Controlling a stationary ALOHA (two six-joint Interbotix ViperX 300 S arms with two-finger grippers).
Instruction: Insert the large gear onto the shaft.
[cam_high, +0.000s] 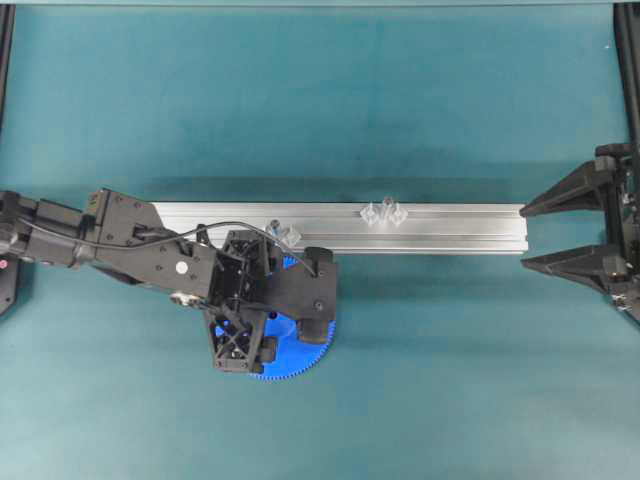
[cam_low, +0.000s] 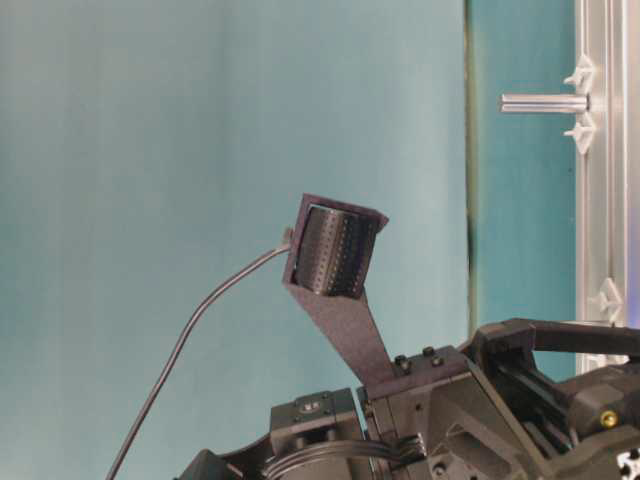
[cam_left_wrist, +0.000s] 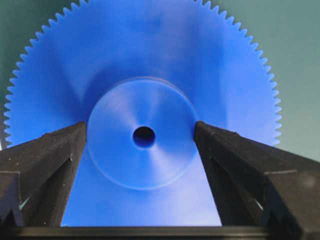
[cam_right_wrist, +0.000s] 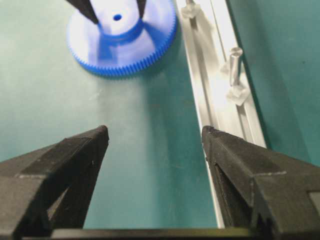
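Observation:
The large gear (cam_high: 300, 357), a bright-blue toothed disc, lies flat on the teal table in front of the aluminium rail (cam_high: 450, 228). My left gripper (cam_high: 268, 318) is over it. In the left wrist view the gripper (cam_left_wrist: 140, 131) has both fingertips against the sides of the raised hub (cam_left_wrist: 142, 165), with the centre hole between them. The gear (cam_right_wrist: 120, 50) also shows in the right wrist view, resting on the table. The steel shaft (cam_high: 387, 208) stands upright on the rail, right of the gear. My right gripper (cam_high: 560, 232) is open and empty at the rail's right end.
A second clear bracket (cam_high: 282, 235) sits on the rail just behind the gear. The shaft shows in the table-level view (cam_low: 545, 102) and in the right wrist view (cam_right_wrist: 235, 60). Teal table lies between the gear and my right gripper (cam_right_wrist: 155, 137).

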